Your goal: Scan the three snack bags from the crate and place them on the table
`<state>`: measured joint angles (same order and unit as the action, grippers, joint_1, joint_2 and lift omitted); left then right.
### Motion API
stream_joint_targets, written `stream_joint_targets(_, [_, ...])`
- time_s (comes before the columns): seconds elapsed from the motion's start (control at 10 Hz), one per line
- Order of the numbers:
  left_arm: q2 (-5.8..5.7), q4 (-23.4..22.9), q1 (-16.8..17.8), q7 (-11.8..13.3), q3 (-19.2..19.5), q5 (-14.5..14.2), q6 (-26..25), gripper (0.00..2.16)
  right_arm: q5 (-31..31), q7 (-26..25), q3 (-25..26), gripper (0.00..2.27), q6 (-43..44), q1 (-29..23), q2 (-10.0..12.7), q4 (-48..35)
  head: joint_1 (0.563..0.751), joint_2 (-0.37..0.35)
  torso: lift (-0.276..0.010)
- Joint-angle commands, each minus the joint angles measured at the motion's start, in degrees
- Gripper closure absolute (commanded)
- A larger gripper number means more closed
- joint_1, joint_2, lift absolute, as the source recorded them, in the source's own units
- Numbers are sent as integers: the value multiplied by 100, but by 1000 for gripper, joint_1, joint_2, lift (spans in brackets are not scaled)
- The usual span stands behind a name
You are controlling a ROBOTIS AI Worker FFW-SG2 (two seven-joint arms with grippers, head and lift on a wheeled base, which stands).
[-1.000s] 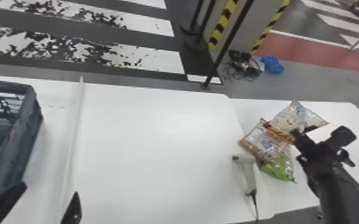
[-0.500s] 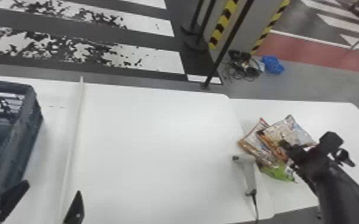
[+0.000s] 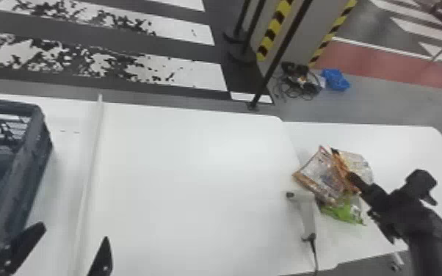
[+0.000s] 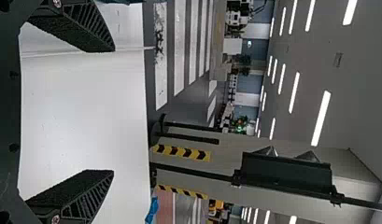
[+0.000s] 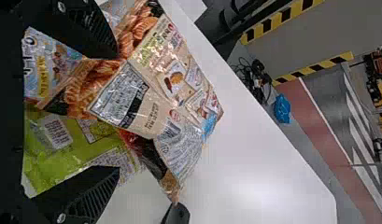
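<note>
Two left fingers (image 4: pixel 83 198) stand apart, empty, over the tabletop (image 4: pixel 86 116) in the left wrist view, probably just waiting. In the right wrist view, the right fingers (image 5: pixel 93 191) are spread wide at the top bag (image 5: pixel 170 84), likely freeing it. The head view shows it piled with two other bags (image 3: pixel 319 180) beside the scanner (image 3: pixel 306 214), farther left than in the earlier frame.

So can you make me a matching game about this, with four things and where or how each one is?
1. Dark blue-grey plastic crate
2. Pale, gun-shaped scanner
3. Shiny green snack bag
4. Bright blue crumpled bundle

A. On the floor
B. Trailing a dark cable
C. At the robot's far left
D. Partly under another bag

Pairs: 1-C, 2-B, 3-D, 4-A
</note>
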<state>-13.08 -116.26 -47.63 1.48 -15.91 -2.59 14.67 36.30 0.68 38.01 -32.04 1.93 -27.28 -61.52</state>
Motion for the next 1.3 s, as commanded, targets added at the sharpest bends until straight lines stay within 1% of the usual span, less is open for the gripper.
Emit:
stream_joint_targets(0.0, [-2, 15, -1, 1, -9, 4, 31, 63, 624, 55, 75, 53, -624, -870, 83, -958, 695, -350, -37])
stream_joint_targets(0.1, [7, 24, 17, 1, -18, 4, 48, 63, 764, 231, 145, 53, -958, -1379, 285, -1609, 695, -350, -37])
stream_joint_targets(0.3, [-2, 33, 61, 1, -70, 4, 48, 63, 773, 934, 295, 53, -2083, -2100, 786, -2804, 695, -350, -37])
stream_joint_targets(0.4, [-2, 42, 61, 1, -70, 4, 48, 63, 764, 1426, 268, 53, -2804, -2408, 970, -3349, 695, -350, -37])
stream_joint_targets(0.5, [-2, 51, 61, -8, -79, 4, 66, 63, 826, 2015, 163, 53, -3472, -2636, 1120, -3683, 695, -350, -37])
stream_joint_targets(0.6, [7, 77, 61, -69, -97, 4, 171, 63, 852, 2402, -92, 53, -3525, -2962, 1357, -4105, 695, -350, -37])
stream_joint_targets(0.7, [16, 95, 70, -113, -105, 4, 206, 63, 843, 2745, -365, 60, -3507, -3128, 1577, -4369, 695, -350, -37])
stream_joint_targets(0.8, [7, 77, 79, -122, -105, 4, 206, 66, 791, 2912, -637, 60, -3384, -3260, 1779, -4597, 695, -350, -37])
stream_joint_targets(0.9, [-2, 42, 70, -139, -105, -5, 206, 66, 633, 3017, -953, 60, -2892, -3375, 1955, -4694, 695, -350, -37])
stream_joint_targets(1.0, [7, -11, 61, -157, -105, -5, 171, 70, 518, 3184, -1226, 60, -2347, -3419, 2095, -4711, 695, -350, -37])
stream_joint_targets(1.1, [7, -81, 52, -218, -105, -5, 83, 70, 413, 3430, -1437, 56, -2101, -3436, 2192, -4817, 695, -350, -37])
stream_joint_targets(1.2, [42, -169, 61, -218, -97, -5, -75, 70, 290, 3553, -1657, 56, -1837, -3550, 2210, -5133, 695, -308, -37])
